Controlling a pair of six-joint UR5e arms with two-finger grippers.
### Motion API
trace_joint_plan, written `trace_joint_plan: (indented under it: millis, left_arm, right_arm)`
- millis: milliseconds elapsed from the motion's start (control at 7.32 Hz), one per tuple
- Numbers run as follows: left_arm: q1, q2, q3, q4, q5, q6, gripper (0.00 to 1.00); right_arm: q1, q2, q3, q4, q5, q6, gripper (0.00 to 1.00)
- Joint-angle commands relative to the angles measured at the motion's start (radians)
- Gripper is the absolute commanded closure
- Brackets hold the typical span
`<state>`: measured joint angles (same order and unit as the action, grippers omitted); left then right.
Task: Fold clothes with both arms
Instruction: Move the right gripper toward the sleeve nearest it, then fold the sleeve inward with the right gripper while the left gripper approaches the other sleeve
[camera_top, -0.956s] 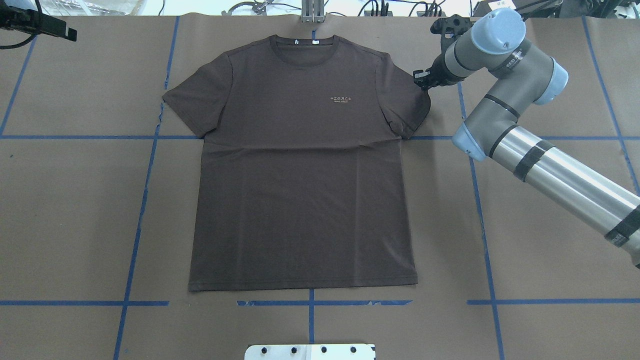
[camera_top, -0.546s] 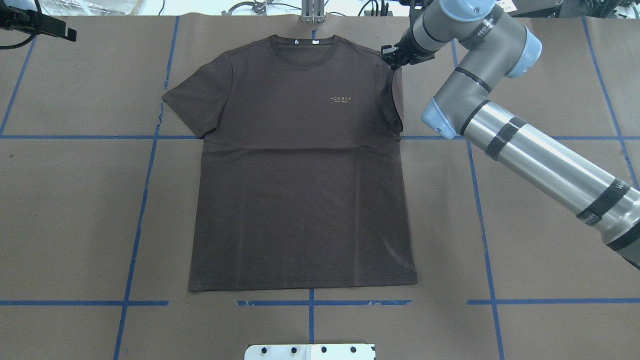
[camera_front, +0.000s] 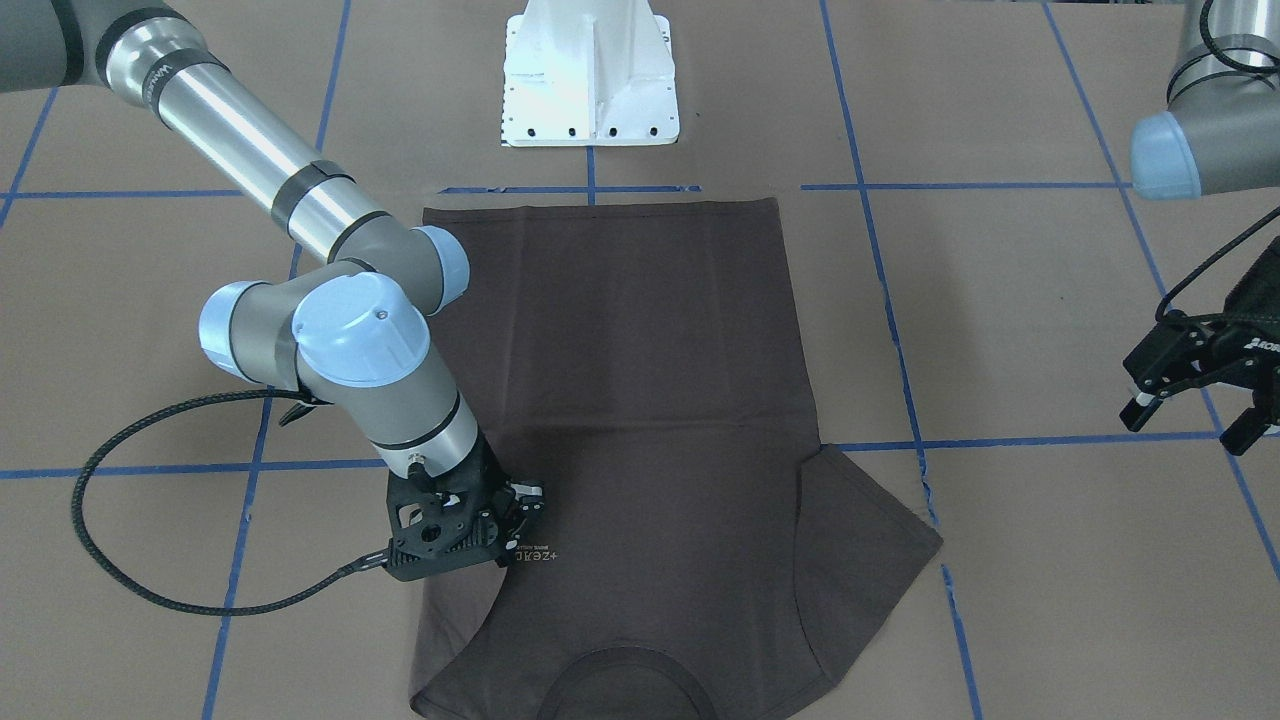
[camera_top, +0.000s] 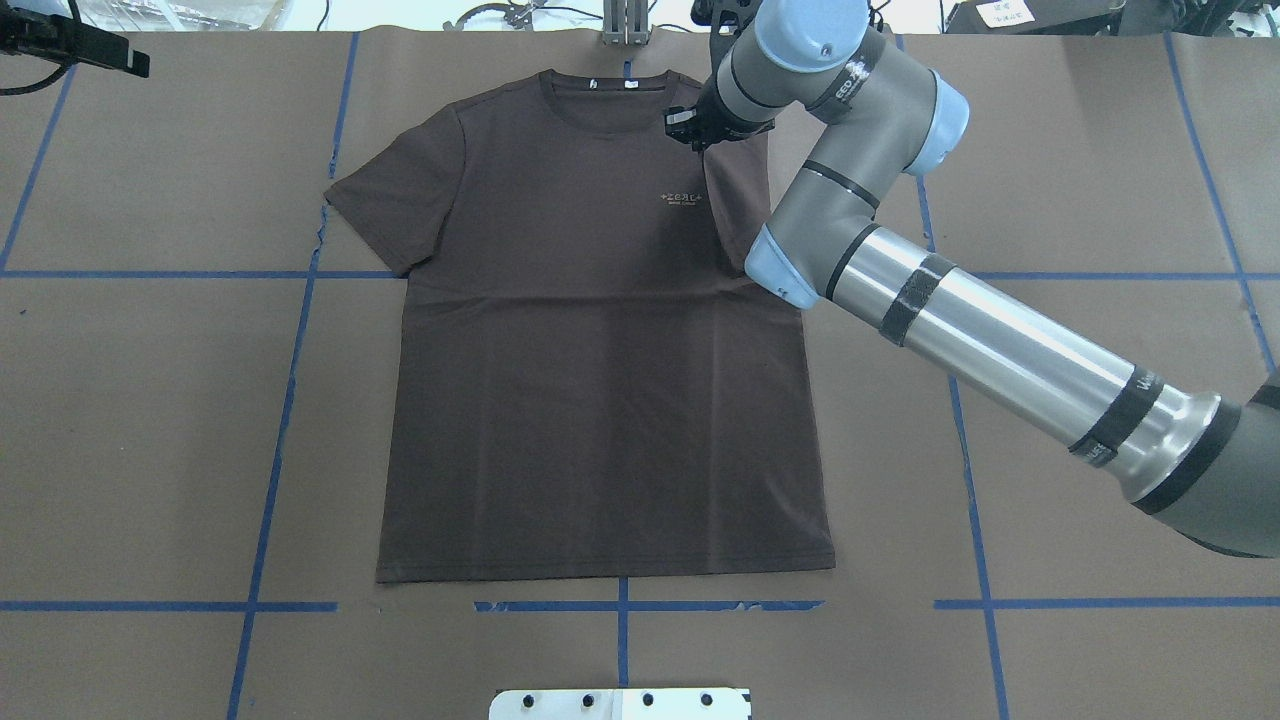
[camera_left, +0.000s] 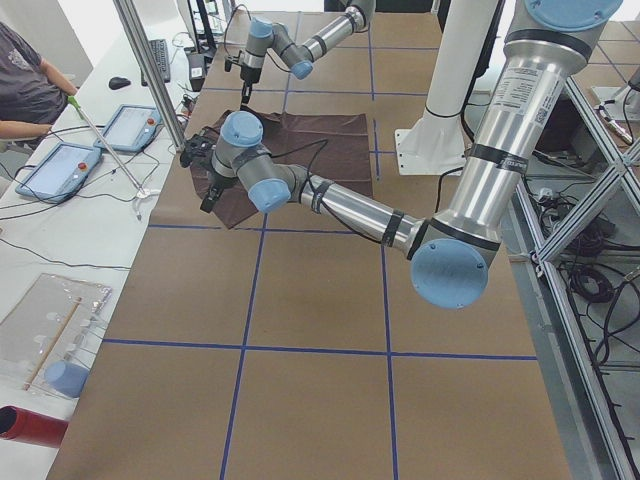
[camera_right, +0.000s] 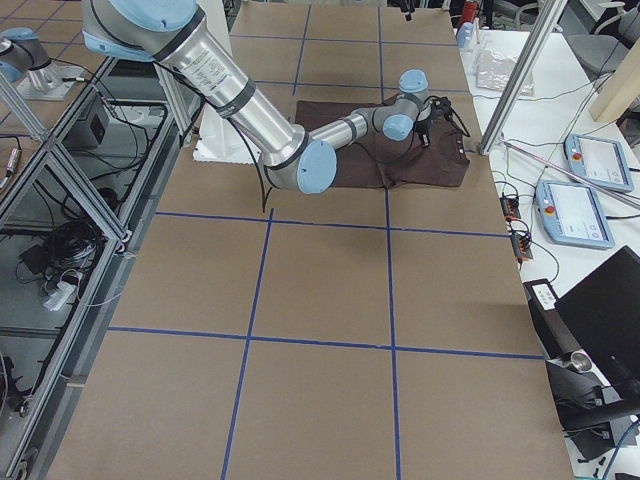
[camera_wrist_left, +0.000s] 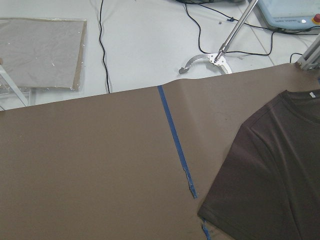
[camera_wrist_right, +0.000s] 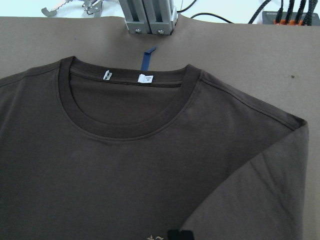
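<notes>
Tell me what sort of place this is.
Probably a robotics lab or test cell: the right arm and left arm work at a table gridded with blue tape, a T-shirt is laid out flat, and teach pendants sit on a side bench.

- The right side of the T-shirt (camera_top: 600, 400) is overhung by the right arm (camera_top: 960, 330), stretched in from the table's right.
- The chest is occupied by the right gripper (camera_top: 690, 130), clamped on the folded-in sleeve.
- Bare table paper (camera_top: 150, 420) is seen left of the shirt, with the left gripper (camera_front: 1195, 390), fingers spread, held well apart from it.
- A white pedestal base (camera_front: 590, 80) is set near the hem, and a metal post (camera_top: 625, 25) beyond the collar.
</notes>
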<state>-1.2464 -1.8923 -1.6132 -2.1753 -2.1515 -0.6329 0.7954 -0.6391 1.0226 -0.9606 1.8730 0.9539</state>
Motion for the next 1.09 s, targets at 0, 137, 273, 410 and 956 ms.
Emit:
trace_joint_plan:
  millis: [0,137,273,410,956]
  left_arm:
    - [0.001,-0.002,0.009,-0.001,0.005,-0.005,0.00]
    - [0.008,-0.002,0.018,-0.004,0.009,-0.001,0.00]
    - [0.046,-0.019,0.022,-0.007,0.074,-0.010,0.00]
    - [0.132,-0.046,0.039,-0.038,0.143,-0.137,0.00]
    - [0.298,-0.137,0.284,-0.239,0.430,-0.401,0.00]
  right_arm:
    - [-0.015,0.012,-0.009,0.000,-0.020,0.002,0.00]
    - [-0.013,0.015,-0.007,-0.004,-0.020,0.012,0.00]
    - [-0.007,0.013,0.002,-0.007,0.007,0.037,0.00]
    - [0.017,-0.020,0.046,-0.036,0.088,0.037,0.00]
    - [0.109,-0.239,0.423,-0.326,0.266,-0.010,0.00]
